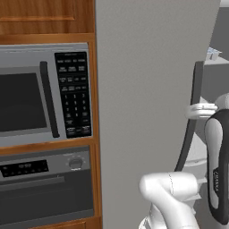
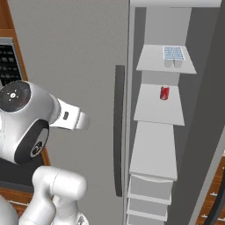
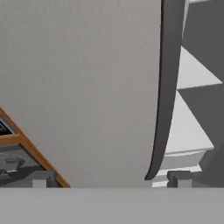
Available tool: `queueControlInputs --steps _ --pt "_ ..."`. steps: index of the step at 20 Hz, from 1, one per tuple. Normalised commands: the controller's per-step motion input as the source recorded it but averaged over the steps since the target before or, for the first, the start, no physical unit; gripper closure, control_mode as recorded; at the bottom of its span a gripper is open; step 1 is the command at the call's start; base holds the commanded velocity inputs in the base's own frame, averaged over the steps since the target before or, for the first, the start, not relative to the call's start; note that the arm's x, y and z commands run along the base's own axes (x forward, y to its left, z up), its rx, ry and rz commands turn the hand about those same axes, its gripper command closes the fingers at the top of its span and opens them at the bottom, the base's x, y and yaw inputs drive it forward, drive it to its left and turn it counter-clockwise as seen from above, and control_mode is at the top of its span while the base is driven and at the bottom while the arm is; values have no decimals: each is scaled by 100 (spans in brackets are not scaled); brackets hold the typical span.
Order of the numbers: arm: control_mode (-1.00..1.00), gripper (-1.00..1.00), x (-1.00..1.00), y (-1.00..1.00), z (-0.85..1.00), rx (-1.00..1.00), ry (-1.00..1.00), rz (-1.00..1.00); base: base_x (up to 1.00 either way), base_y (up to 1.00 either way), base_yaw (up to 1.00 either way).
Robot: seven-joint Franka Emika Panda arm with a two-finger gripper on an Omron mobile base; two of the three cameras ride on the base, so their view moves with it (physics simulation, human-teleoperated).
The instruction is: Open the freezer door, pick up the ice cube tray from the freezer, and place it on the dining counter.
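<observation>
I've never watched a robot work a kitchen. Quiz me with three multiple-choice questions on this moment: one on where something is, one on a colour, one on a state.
1. Where is the ice cube tray?
A. on the top freezer shelf
B. on the microwave
C. in the gripper

2. What colour is the small can on the shelf below?
A. green
B. red
C. yellow

3. How does the freezer door stand?
A. fully shut
B. taken off
C. open, shelves showing

Answers:
1 A: the right base view shows it on the highest shelf.
2 B: it is plainly red.
3 C: shelves show beyond the door's edge, and the gripper is open with nothing between its fingertips, the dark handle just ahead.
</observation>
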Motion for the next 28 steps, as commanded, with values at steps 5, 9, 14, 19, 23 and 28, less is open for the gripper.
queueControlInputs --steps 5,9,14,19,23,28 --pt "-100 -100 -35 60 0 -8 7 4 0 0 0" --pt "-100 -100 0 29 0 -6 9 0 0 0 0" --pt "-100 -100 0 2 0 -1 7 0 0 0 0" --pt "-100 -100 0 0 0 0 0 0 0 0 0" --pt "100 -100 0 0 0 0 0 0 0 0 0" --pt "100 -100 0 0 0 0 0 0 0 -61 0"
